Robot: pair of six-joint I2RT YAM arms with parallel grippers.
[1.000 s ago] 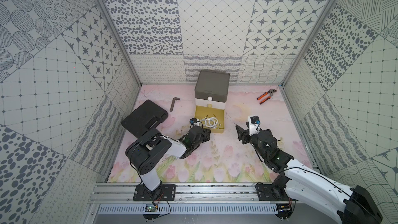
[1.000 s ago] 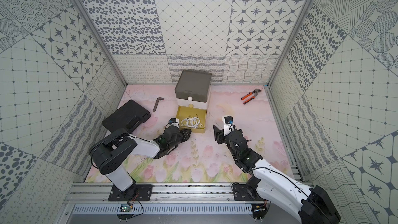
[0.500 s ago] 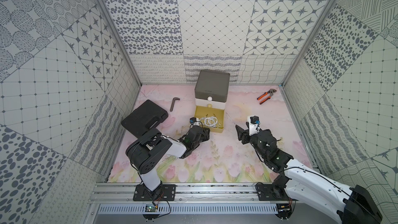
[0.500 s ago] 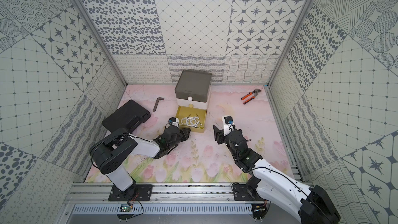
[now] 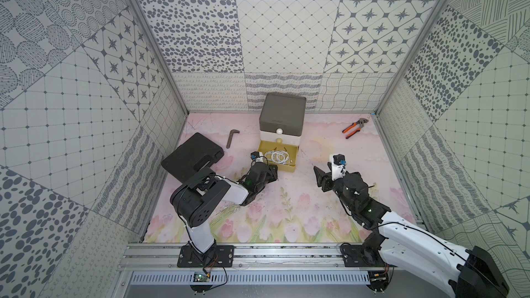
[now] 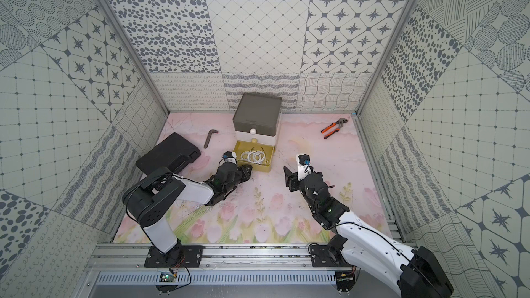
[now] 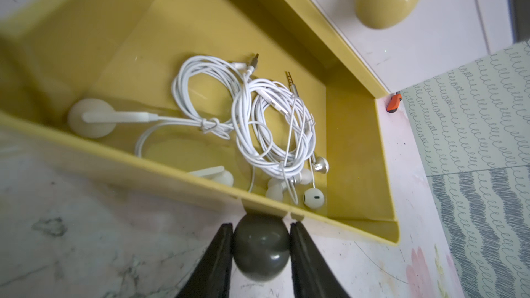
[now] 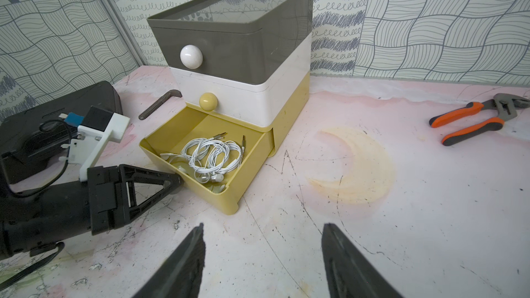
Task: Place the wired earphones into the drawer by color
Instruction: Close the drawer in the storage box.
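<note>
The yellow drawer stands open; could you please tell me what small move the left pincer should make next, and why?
Probably push the yellow drawer shut by its dark knob. The left pincer grips that knob, white earphones already lie inside, and no other earphones show in any view.

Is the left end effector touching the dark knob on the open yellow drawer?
Touching. In the left wrist view, both fingers of the left end effector flank the dark knob with no gap.
</note>
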